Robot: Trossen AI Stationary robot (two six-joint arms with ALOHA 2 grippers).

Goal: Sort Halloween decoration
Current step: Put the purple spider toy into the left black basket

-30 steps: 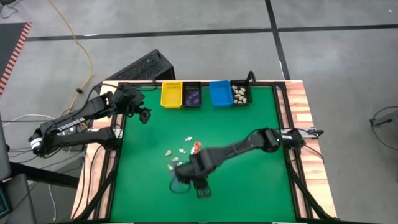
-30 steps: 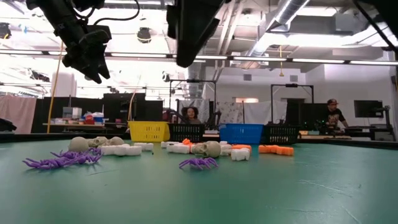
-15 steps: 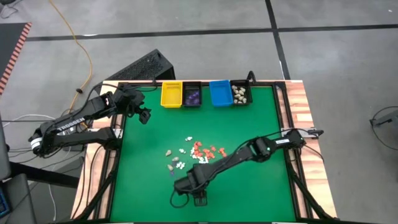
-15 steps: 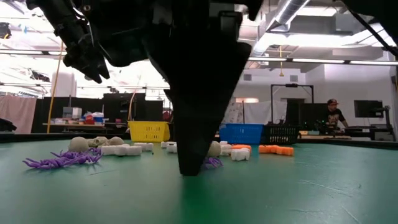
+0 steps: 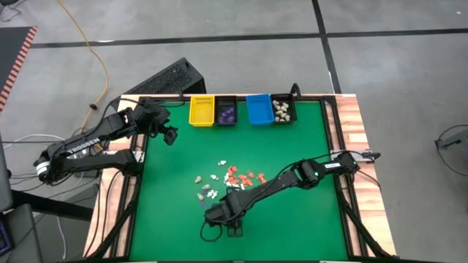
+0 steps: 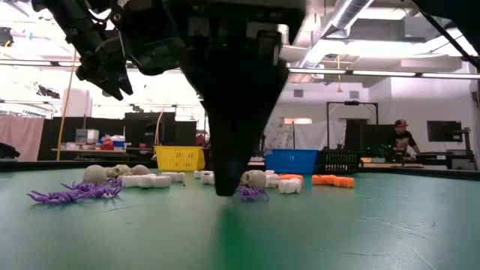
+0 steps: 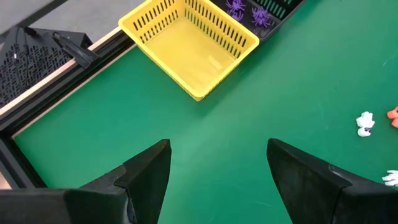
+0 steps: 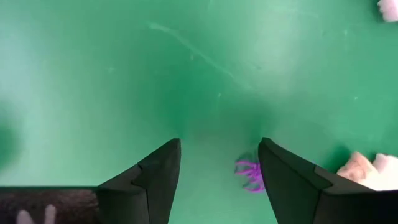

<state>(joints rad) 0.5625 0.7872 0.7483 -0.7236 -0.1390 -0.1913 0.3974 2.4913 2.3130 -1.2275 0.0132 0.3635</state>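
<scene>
Lab/workshop: exposed ceiling ducts (image 6: 352,15), workbenches (image 6: 105,142).

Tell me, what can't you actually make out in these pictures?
- High view: the loose decoration pieces are too small to tell their shapes.
- Low view: the right gripper blocks the pieces behind it, including part of a purple spider.
- Right wrist view: one finger partly hides that spider.
- Left wrist view: the black bin is cut off by the edge.

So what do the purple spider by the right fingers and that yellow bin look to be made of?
The purple spider looks like soft moulded plastic or rubber: thin, bent legs in one even colour. It lies beside the open right gripper. The yellow bin looks like rigid moulded plastic, matte, with slotted walls and a smooth floor. Neither can be told for certain.
</scene>
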